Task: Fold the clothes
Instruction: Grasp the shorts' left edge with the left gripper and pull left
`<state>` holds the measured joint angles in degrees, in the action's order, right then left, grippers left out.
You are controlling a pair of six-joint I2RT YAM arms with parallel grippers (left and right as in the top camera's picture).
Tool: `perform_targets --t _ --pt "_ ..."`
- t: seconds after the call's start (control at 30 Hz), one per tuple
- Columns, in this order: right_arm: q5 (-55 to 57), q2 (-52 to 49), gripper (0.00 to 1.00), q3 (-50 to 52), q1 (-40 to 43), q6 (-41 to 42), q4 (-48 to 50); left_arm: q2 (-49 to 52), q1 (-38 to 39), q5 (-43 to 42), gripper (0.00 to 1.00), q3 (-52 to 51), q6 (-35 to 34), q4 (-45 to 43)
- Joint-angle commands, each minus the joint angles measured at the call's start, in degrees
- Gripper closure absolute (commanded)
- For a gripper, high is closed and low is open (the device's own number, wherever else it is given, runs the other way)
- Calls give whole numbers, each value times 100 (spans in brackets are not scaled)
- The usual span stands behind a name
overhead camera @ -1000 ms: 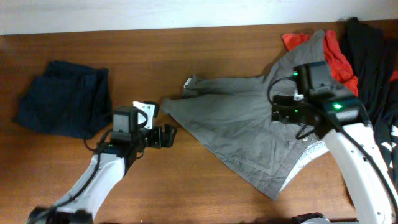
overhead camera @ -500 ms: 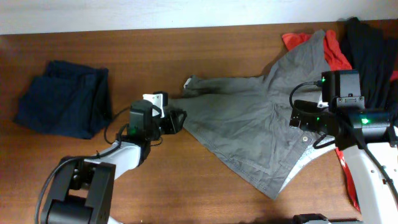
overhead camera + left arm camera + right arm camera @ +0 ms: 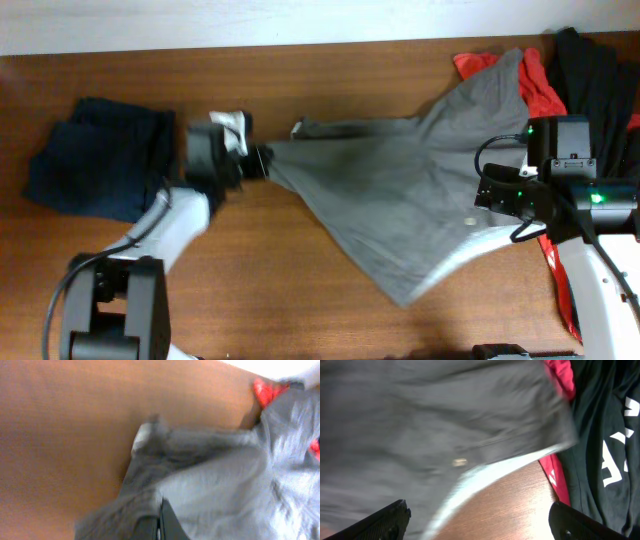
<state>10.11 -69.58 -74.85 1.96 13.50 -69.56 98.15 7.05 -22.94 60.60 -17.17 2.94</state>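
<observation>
1. My left tool (image 3: 256,161) is closed on the left tip of the shorts (image 3: 400,200). On the left wrist view the grey cloth bunches right over the fingers (image 3: 167,521). A folded navy cloth (image 3: 100,155) lies just left of that arm, apart from the shorts.
2. The shorts lie spread over the middle and right of the desk (image 3: 300,290), running taut from the left tool and widening to the right.
3. Near their right side I see the small button (image 3: 470,222), and a pale lining (image 3: 455,268) shows along the lower right edge, lying on bare wood.
4. My right tool (image 3: 490,195) is over that waist edge, by the button. On the right wrist view its fingers stand wide apart with nothing gripped. They do not touch the cloth.
5. The top right corner of the shorts overlaps a red cloth (image 3: 545,90).
6. A black cloth (image 3: 600,70) with white print lies furthest right, touching the red one.
</observation>
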Motion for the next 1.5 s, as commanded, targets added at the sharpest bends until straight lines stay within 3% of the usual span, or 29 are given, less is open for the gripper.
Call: perform_targets --t 0.0,0.07,0.1,0.13,0.47,0.57,0.63,0.73,0.87,1.07,1.4,1.47 --pt "107 109 7 -72 48 33 -11 -168 -391 603 100 1427 1023 422" --pt "107 109 7 -72 48 33 -13 -92 -577 623 94 1904 1021 595" --pt "107 109 7 -72 48 31 -13 -59 -704 621 18 2155 1021 782" --pt "107 109 7 -72 48 31 -13 -59 -743 621 1 2179 1021 914" --pt "109 109 3 -72 48 28 -11 140 -706 649 1 2166 1021 4395" --pt "109 107 3 -72 48 28 -11 243 -704 647 1 2013 1021 4946" --pt "109 107 2 -72 48 31 -7 269 -684 640 1 1738 1019 4981" --pt "109 107 3 -72 48 31 -11 269 -579 562 19 1084 931 4708" --pt "107 107 2 -72 48 33 -9 269 -240 63 20 354 885 4225" --pt "109 107 2 -72 48 31 -17 280 188 136 21 -343 575 3620" --pt "109 107 3 -72 48 31 -52 278 262 474 24 -450 437 3569" --pt "109 107 2 -72 48 31 -57 264 240 483 21 -385 422 3674"
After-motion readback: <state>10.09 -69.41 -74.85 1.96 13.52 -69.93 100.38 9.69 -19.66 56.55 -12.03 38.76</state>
